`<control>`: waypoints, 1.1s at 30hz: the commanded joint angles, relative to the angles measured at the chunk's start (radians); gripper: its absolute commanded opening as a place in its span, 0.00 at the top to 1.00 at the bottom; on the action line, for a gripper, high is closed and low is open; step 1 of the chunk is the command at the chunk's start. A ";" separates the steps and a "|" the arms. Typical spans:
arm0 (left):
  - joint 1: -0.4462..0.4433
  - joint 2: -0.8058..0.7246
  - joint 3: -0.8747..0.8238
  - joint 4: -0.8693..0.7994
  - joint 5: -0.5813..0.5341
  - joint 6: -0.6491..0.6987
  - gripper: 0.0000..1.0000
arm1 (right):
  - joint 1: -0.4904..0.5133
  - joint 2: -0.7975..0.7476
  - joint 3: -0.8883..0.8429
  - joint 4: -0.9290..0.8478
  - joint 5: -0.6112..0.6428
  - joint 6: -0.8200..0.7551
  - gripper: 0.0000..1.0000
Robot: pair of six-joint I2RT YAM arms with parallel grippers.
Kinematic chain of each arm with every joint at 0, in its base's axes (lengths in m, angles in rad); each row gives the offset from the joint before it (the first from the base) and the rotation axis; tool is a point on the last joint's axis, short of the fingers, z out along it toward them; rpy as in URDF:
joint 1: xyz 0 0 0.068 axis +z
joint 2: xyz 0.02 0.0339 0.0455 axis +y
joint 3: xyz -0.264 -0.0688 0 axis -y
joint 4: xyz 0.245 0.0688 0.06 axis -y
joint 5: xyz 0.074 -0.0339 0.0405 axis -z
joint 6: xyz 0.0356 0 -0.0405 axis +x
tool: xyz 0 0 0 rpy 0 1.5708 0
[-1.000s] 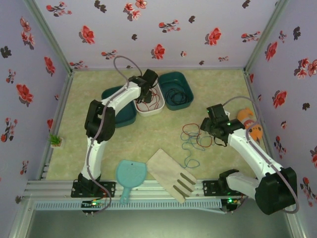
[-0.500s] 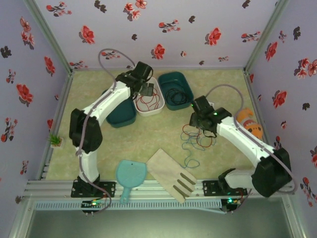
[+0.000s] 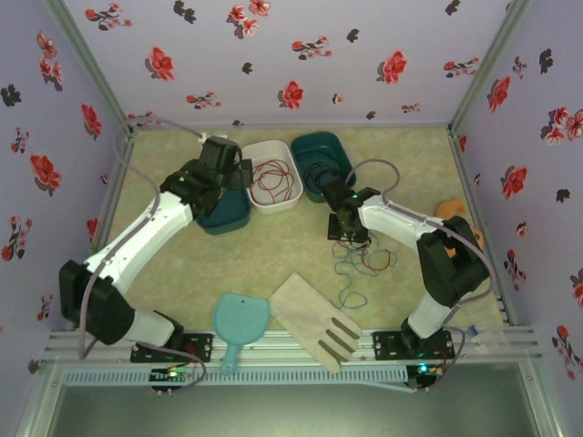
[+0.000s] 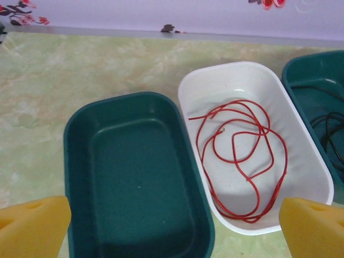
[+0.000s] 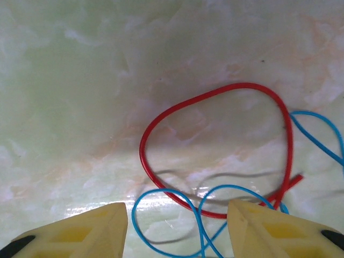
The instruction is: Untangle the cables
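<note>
Right hand (image 5: 177, 220) parted over red cable (image 5: 236, 85), left hand (image 4: 174, 226) spread wide

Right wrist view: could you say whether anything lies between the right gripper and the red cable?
Only the blue cable: its loops lie between the right gripper and the red cable, crossing its near side.

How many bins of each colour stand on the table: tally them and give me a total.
Teal bins: 2
White bin: 1
Total: 3
</note>
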 commanded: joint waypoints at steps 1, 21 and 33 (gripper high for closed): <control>0.015 -0.080 -0.090 0.087 -0.042 -0.035 0.00 | -0.003 0.057 0.050 0.019 -0.004 0.017 0.49; 0.040 -0.197 -0.343 0.232 -0.093 -0.080 0.00 | -0.062 0.175 0.087 0.119 -0.007 0.075 0.53; 0.042 -0.184 -0.338 0.218 -0.102 -0.086 0.00 | -0.059 0.229 0.092 0.124 -0.044 0.082 0.64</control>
